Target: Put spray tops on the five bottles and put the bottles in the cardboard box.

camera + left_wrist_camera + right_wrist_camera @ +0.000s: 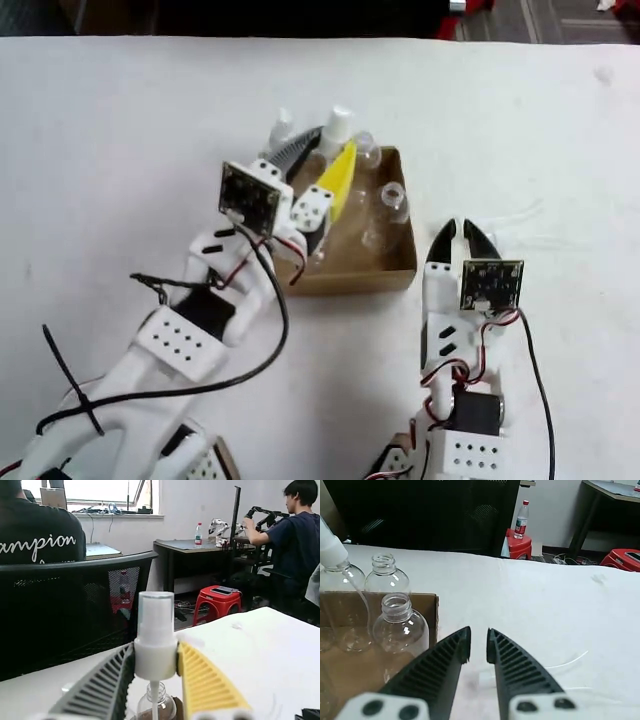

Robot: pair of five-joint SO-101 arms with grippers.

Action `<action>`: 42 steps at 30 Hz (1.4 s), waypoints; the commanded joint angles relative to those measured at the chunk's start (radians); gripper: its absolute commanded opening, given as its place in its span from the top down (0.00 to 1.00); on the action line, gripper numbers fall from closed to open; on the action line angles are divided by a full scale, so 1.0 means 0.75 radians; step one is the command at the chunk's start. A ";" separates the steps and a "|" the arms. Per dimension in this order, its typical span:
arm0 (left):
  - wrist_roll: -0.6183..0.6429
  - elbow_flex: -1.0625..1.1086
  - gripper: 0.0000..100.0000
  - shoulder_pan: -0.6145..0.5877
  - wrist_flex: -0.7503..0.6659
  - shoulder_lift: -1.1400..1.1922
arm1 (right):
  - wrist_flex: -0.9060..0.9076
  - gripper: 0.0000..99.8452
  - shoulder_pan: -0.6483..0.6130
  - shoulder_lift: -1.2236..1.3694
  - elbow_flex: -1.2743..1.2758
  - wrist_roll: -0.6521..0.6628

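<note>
Spray top [155, 645] is clamped between the grey and yellow fingers [200, 680] of the left gripper [155, 652], directly above a bottle [167, 706] at the upper edge of the cardboard box [350, 278], frame centre. The right gripper [461, 236], lower right of the box, holds nothing, fingers slightly parted. 2 uncapped bottles [400, 625] stand inside the box.

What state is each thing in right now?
left gripper, shut on spray top
spray top, upright, tube in bottle neck, not seated
bottle under it, upright
cardboard box, open-topped
front bottle, upright in box, no top
back bottle, same
right gripper, open, empty
</note>
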 commanded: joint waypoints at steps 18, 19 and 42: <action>0.002 0.184 0.98 -0.048 -0.035 -0.001 | -0.030 0.95 -0.032 -0.009 0.012 0.002; 0.002 0.192 0.98 -0.048 -0.035 -0.001 | -0.030 0.95 -0.032 -0.009 0.012 0.002; 0.004 0.205 0.84 -0.048 0.049 -0.013 | -0.034 0.95 -0.026 -0.009 0.012 0.002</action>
